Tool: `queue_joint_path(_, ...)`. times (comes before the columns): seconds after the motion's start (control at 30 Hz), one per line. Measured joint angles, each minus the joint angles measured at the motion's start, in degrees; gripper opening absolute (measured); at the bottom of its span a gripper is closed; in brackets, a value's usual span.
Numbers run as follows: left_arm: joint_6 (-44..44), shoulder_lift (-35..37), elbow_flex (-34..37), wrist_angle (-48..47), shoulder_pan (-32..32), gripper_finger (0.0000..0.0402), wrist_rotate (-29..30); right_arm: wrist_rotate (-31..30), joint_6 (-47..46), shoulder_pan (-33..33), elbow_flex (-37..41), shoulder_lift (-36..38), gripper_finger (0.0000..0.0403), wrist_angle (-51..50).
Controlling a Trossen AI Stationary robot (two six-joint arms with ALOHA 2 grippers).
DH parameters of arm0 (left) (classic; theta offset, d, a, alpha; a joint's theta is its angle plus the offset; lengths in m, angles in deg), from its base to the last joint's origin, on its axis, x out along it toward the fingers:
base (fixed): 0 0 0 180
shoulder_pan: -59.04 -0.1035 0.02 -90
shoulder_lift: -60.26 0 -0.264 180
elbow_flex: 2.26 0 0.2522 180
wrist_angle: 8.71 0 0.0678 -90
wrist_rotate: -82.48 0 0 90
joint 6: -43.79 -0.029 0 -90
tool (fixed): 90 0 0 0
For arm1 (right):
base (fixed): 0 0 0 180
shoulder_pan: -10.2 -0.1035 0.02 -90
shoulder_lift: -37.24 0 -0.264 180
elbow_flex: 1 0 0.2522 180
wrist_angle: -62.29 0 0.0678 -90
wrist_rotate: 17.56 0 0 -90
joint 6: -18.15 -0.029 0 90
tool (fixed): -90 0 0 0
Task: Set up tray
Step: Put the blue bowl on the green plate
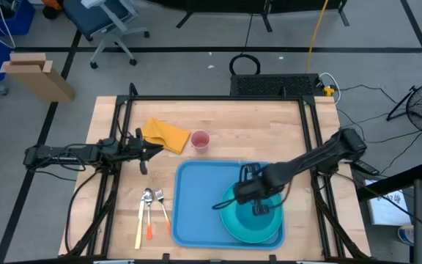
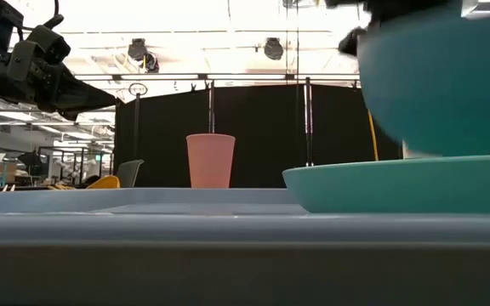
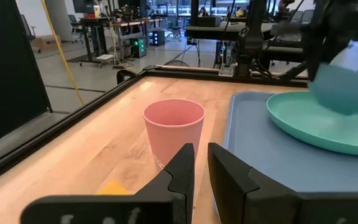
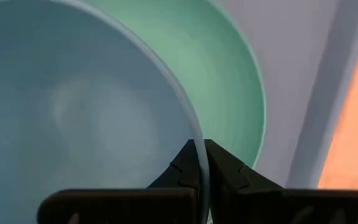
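Note:
The light-blue tray (image 1: 196, 198) lies flat at the table's near middle. A round teal plate (image 1: 244, 227) rests on the tray's right half. My right gripper (image 1: 257, 199) is shut on a blue-green bowl (image 2: 441, 76) and holds it right over the plate (image 2: 398, 183). My left gripper (image 1: 152, 149) hovers slightly open and empty at the table's left, beside a yellow napkin (image 1: 165, 134). It points at a pink cup (image 3: 174, 130) that stands upright on the wood. My right gripper pinches the bowl's rim (image 4: 197, 134), one finger inside the bowl and one outside. The fingers point almost straight down, the arm reaching in from the table's right. The bowl hangs mouth up, close over the plate. I cannot tell whether its bottom touches the plate.
A spoon, a fork and other cutlery (image 1: 151, 209) lie on the wood left of the tray. The pink cup (image 1: 200, 139) stands just beyond the tray's far edge. The tray's left half (image 1: 196, 213) is bare. A black frame (image 1: 218, 99) runs round the table.

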Motion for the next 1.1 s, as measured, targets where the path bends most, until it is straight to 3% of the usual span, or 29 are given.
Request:
queue_joint_path(0.33, 0.1, 0.0, 0.0, 0.1, 0.0, 0.0049, 0.0, 10.1, 4.9, 2.1, 0.0, -5.5, 0.0000, 3.1)
queue_joint_path(0.63, 0.1, 0.0, 0.0, 0.0, 0.0, 0.0049, 0.0, 10.0, 5.6, 2.5, 0.0, -5.5, 0.0000, 4.5)
queue_joint_path(0.93, 0.2, 0.0, 0.0, 0.0, 0.0, 0.0049, -0.1, 11.3, 5.8, 4.0, 5.5, -5.2, 0.0001, 8.0)
queue_joint_path(1.1, 0.7, 0.0, -0.1, -0.5, 0.0, 0.0049, -0.2, 11.5, 6.0, 4.7, 6.0, -5.2, 0.0029, 8.3)
